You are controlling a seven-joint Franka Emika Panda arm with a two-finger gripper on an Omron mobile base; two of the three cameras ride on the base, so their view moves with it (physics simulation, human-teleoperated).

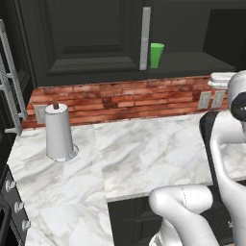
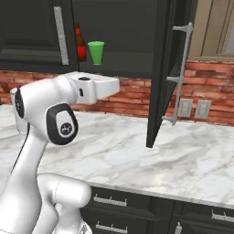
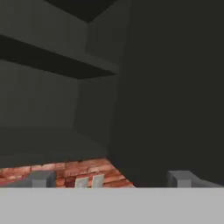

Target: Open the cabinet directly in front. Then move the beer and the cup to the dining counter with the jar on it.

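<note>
Black upper cabinetry above a red-brick backsplash (image 2: 137, 96) and a veined marble worktop (image 1: 144, 153) is framing the work. I am holding the pincer (image 3: 111, 178) with its jaws spread wide and nothing between them; its two dark tips are showing at the bottom of the hand view, aimed into the dim interior of the cabinet (image 1: 81, 43), with a shelf edge (image 3: 57, 61) above and a strip of brick below.

Outward from there, the right door (image 2: 160, 73) is standing swung out toward me, its long silver bar handle (image 2: 180, 73) edge-on over the worktop, while the left door (image 2: 32, 32) is looking shut. I am judging the opening step done on the right side, so the step in hand is the reach for the first item.

The beer (image 2: 81, 43) and the cup (image 2: 96, 52) are sitting just beside each other on the lower shelf, the beer to the left by the left door's handle (image 2: 60, 35). To do this well, I am planning to swing left toward the pair, clear of the open door's edge, and to approach one item level and square, keeping a finger from nudging its neighbour. A paper-towel roll (image 1: 59, 132) is standing well apart on the worktop.
</note>
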